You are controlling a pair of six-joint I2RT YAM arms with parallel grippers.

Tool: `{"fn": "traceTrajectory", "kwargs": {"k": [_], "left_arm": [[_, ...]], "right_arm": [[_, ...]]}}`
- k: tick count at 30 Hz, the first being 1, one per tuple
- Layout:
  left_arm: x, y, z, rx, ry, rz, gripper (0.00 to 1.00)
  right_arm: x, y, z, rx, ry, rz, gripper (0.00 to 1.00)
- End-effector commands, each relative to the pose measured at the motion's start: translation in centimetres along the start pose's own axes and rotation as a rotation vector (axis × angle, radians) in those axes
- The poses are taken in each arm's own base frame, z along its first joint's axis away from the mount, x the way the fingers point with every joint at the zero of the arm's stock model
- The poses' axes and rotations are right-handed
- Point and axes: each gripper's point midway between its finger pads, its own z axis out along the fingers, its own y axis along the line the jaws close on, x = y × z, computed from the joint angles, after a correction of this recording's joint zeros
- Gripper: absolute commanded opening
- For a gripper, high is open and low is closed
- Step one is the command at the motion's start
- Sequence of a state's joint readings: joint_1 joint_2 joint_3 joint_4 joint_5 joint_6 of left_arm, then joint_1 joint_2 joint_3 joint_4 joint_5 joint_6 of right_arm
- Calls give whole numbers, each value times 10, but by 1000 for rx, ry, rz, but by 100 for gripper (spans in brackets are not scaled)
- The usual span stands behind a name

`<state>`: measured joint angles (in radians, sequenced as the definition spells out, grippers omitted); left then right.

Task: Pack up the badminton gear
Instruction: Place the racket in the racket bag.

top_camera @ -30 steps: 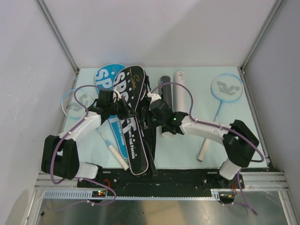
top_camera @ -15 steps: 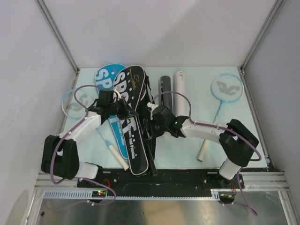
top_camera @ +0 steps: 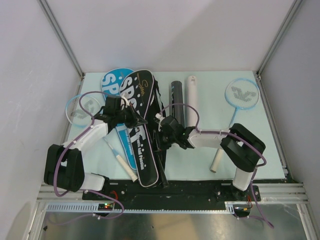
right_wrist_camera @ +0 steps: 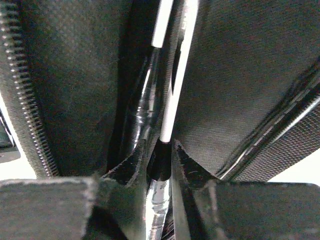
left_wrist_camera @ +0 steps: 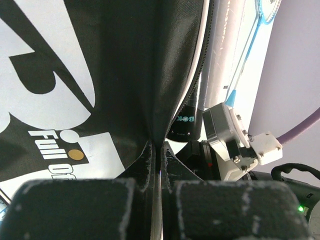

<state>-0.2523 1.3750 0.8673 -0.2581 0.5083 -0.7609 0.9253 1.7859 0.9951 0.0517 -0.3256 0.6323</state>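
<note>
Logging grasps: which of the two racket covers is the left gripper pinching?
The black cover, lying over the blue cover; the left gripper pinches its fabric.

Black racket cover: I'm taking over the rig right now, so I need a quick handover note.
Left claw: shut, pinching fabric of the black cover.
Right claw: closed on a racket shaft inside that cover.
Blue cover lies partly under it; black tube and white tube side by side behind; left racket and right racket lie loose.
Done: two rackets partly inside.
Left: seat them, close the cover, pack the rest.
</note>
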Motion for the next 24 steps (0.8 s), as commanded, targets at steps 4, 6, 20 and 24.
{"fn": "traceTrajectory", "kwargs": {"k": [4, 6, 20, 24], "left_arm": [[-2, -11, -9, 40, -38, 8, 0], [0, -9, -9, 33, -40, -4, 0], [0, -25, -22, 136, -123, -106, 0], [1, -25, -19, 152, -117, -119, 0]], "right_arm": [[-49, 10, -11, -47, -165, 46, 6], [-68, 10, -16, -48, -235, 79, 6], [-127, 33, 20, -82, -499, 229, 5], [-128, 38, 31, -57, -532, 228, 5]]}}
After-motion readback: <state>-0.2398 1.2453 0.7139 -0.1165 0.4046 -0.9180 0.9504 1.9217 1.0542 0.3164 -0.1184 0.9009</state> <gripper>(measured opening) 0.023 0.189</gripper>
